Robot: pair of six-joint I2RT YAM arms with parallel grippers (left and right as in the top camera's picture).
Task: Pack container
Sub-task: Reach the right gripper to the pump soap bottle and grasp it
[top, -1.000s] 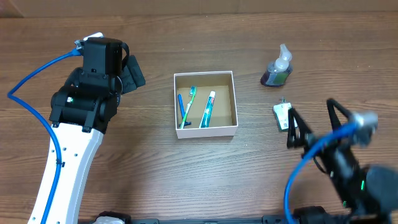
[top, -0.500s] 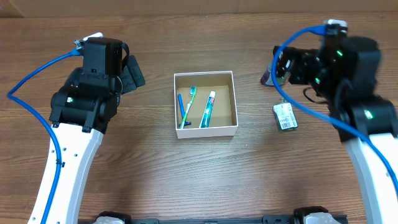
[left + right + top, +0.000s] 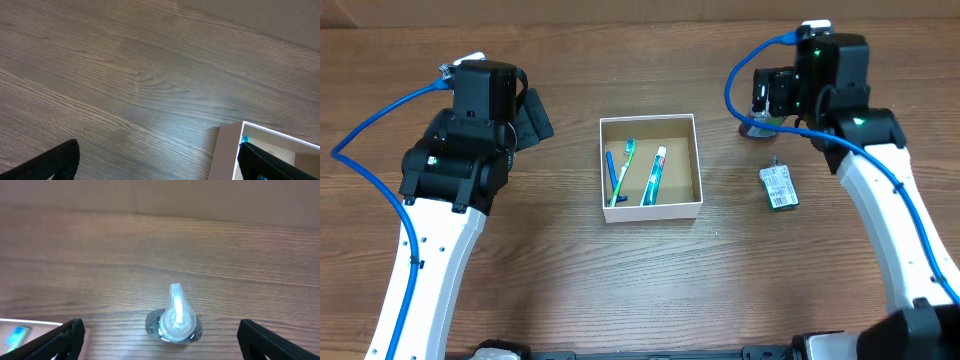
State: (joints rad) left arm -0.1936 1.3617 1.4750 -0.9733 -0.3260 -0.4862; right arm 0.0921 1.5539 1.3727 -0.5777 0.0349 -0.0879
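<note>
The container [image 3: 650,167] held a toothbrush [image 3: 623,170] and toothpaste [image 3: 654,175]. Right of it, the right gripper [image 3: 160,330] hovered spread wide over the pump bottle [image 3: 173,315] (round, top-heavy); an off-centre close might topple it. Left of it, the left gripper [image 3: 157,152] gaped empty.

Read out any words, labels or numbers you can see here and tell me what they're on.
Nothing can be read.
On the packet: print too small.
On the toothpaste tube in the container: print too small.
On the pump bottle: no label shows.
</note>
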